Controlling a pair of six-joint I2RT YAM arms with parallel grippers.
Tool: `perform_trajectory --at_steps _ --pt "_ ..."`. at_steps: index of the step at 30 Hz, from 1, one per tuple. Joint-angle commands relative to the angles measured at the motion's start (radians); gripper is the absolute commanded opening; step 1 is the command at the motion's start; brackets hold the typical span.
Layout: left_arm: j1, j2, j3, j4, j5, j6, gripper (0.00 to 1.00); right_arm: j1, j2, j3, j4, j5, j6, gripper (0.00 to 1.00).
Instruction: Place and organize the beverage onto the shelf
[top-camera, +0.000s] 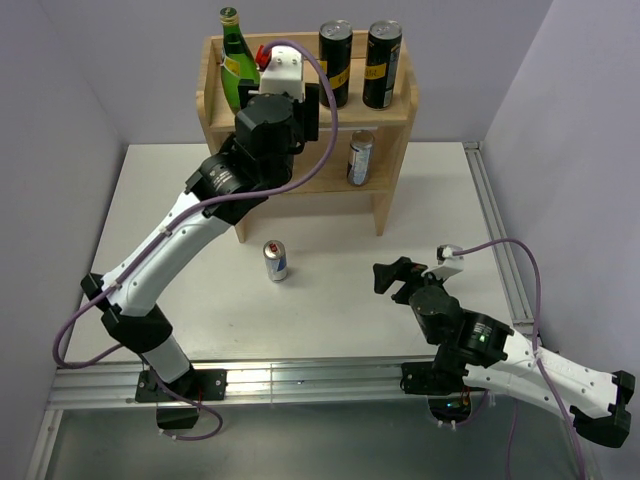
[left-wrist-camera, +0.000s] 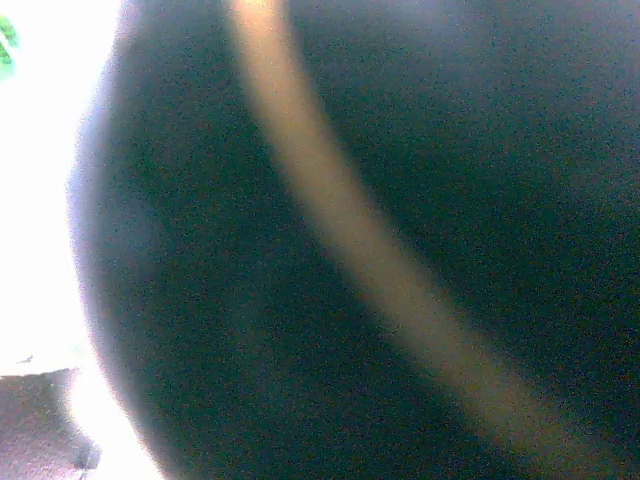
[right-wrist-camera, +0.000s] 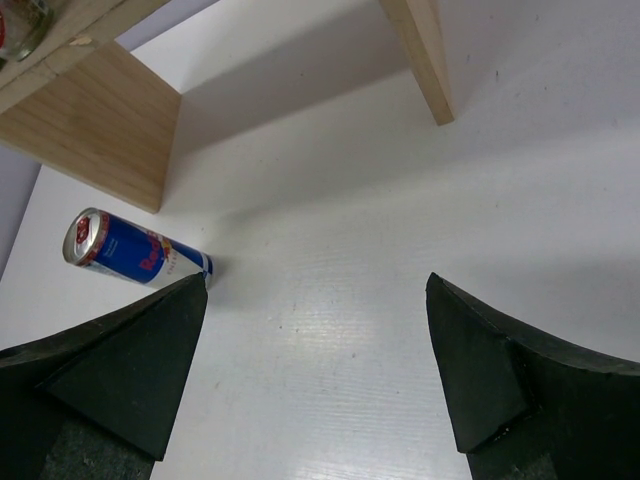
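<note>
White table (top-camera: 340, 310): blue can (top-camera: 276, 260) stands upright, axis vertical; my right gripper (right-wrist-camera: 315, 285) gapes empty, left gripper (top-camera: 270, 62) partly open, contents unseen.

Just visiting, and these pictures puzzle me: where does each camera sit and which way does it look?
Top external: high behind the arms, looking down on table, shelf and both whole arms.
Left wrist: on the left arm at the shelf top; only a close dark blur.
Right wrist: low over the table, facing the shelf's legs; own jaws wide apart.
Shared: top and right wrist show the blue-and-silver can on the table.
</note>
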Motion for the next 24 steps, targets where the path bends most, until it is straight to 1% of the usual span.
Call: perform_trajectory --at_steps 1,12,24 --pt "0.036 -0.019 0.041 0.222 0.011 0.03 0.0 0.004 0.004 -0.014 0.048 0.034 -0.006 0.97" --pt "0.093 0.055 0.083 0.271 0.021 0.033 0.0 0.004 0.052 -0.019 0.095 0.031 -0.03 0.97" --pt "0.162 0.102 0.058 0.297 0.012 0.01 0.0 0.004 0.065 -0.033 0.115 0.031 -0.035 0.97"
